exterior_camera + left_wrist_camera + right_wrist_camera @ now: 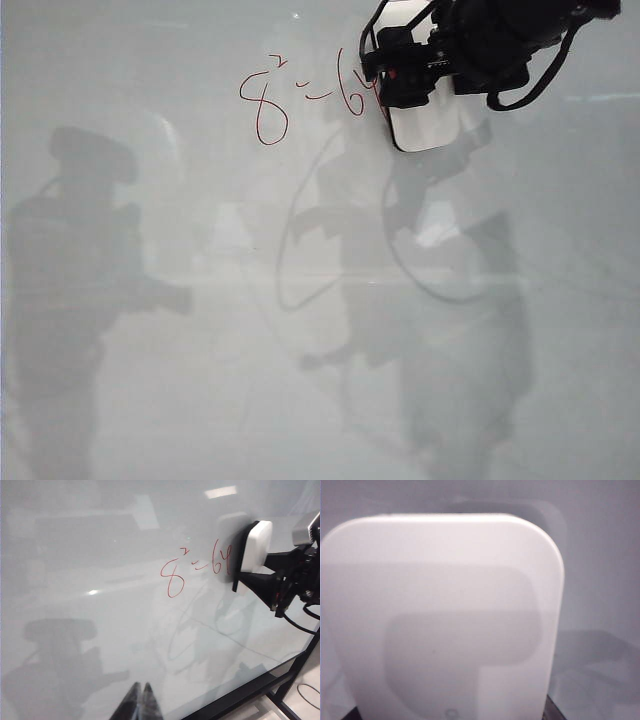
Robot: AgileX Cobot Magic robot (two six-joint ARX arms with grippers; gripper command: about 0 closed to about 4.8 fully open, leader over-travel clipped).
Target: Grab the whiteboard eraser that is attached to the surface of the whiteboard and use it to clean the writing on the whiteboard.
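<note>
White plastic is filling my right wrist view: the right pincer [425, 85] is pinching the whiteboard eraser [425, 125], pressing it flat on the whiteboard [150, 350] at about one o'clock in the exterior view, touching the last digit of the red writing [310, 100]. My left pincer [139, 702] is hovering low, fingertips pressed together, well apart from the eraser.

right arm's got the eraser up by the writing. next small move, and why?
Probably sweep the whiteboard eraser leftward across the red writing. The right gripper holds it against the whiteboard at the right end of the writing, covering its last digit, while everything to the left looks unwiped. The left gripper sits shut, low and away from the writing.
</note>
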